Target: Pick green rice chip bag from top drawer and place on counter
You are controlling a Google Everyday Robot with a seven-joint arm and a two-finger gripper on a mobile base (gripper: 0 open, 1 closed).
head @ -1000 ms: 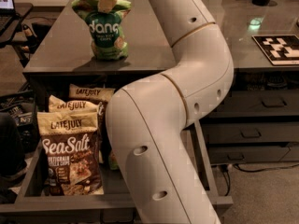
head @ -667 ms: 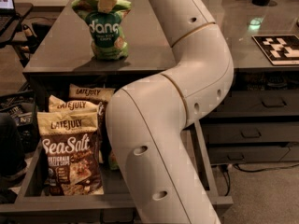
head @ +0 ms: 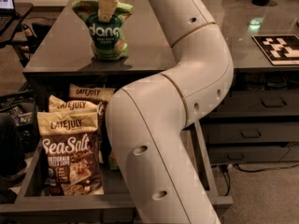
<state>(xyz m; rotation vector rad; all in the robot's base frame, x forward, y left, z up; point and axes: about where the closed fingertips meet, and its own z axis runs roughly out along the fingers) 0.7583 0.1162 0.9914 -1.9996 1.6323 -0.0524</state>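
The green rice chip bag point(head: 106, 36) stands upright on the counter point(head: 60, 50), near its front left edge. My gripper point(head: 107, 4) comes down from the top of the view and is opening at the bag's top edge, with one pale finger point(head: 106, 10) in front of the pouch. The top drawer point(head: 29, 176) is pulled open below the counter, and my arm point(head: 187, 83) curves across its right half.
Three brown-and-cream Late July bags point(head: 70, 155) stand in the drawer's left side. A black-and-white marker board point(head: 279, 48) lies on the counter at right. Narrower dark drawers with handles point(head: 252, 133) are at right. Dark clutter point(head: 11, 125) sits left of the drawer.
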